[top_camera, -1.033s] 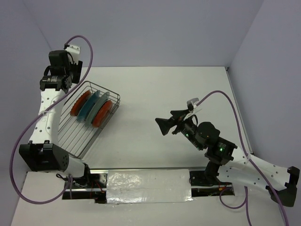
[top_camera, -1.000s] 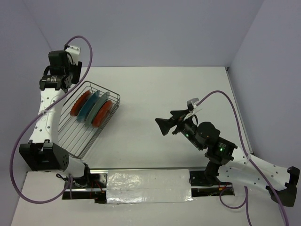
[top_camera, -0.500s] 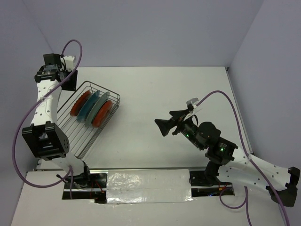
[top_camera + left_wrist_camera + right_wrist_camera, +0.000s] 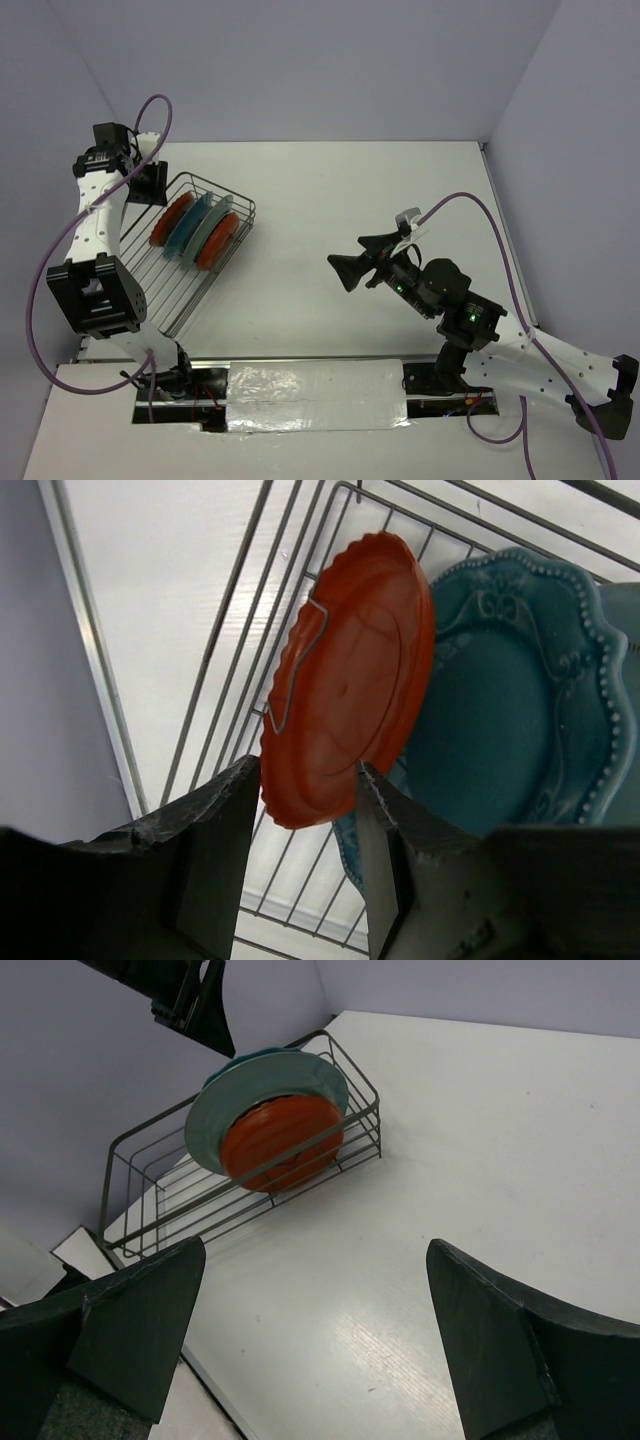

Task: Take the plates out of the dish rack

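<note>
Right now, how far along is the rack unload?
Done: nothing; all four plates stand in the dish rack. In hand: left claw open, lined up on the end red-orange plate, no grip yet. Right claw open, empty. To go: all four.

Left wrist view: grey plate (image 4: 632, 620) is a sliver, cut by the right edge. Teal plate (image 4: 500, 710) sits partly behind left red plate (image 4: 350, 680). Right red plate (image 4: 278, 1140) hidden here. Rack (image 4: 225, 650) runs off top and right edges.

Right wrist view: right red plate covers most of grey. Teal shows only a rim strip. Left red plate hidden.

Top view: left gripper (image 4: 152, 190) too small, jaws unreadable. Plates overlap edge-on.
</note>
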{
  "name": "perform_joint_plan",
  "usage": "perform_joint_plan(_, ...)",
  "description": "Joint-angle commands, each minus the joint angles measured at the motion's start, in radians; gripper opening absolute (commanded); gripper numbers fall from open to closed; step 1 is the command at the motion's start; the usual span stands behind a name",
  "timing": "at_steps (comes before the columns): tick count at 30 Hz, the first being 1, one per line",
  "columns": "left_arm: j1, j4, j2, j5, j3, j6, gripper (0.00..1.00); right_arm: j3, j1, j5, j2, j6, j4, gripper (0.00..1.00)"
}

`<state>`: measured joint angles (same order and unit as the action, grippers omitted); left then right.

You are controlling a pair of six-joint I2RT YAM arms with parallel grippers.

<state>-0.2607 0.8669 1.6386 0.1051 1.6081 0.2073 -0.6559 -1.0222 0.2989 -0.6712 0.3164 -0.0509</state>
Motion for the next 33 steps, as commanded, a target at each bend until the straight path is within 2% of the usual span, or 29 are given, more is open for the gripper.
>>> perform_joint_plan(1,-0.006,0.035,-0.010,0.047,0.007,-0.003,0.55,-0.045,0.004,-0.006,0.012,-0.011,-0.020,0.98)
perform_joint_plan(7,-0.006,0.008,-0.046,0.044,-0.036,0.000,0.56,-0.050,0.004,-0.015,0.005,-0.010,-0.015,0.98)
perform_joint_plan(19,-0.008,-0.006,-0.019,0.050,-0.076,-0.009,0.53,-0.050,0.004,-0.015,0.015,-0.013,-0.015,0.98)
perform_joint_plan(33,-0.008,0.038,-0.037,0.067,-0.031,-0.036,0.55,-0.059,0.004,-0.023,-0.010,-0.013,-0.007,0.98)
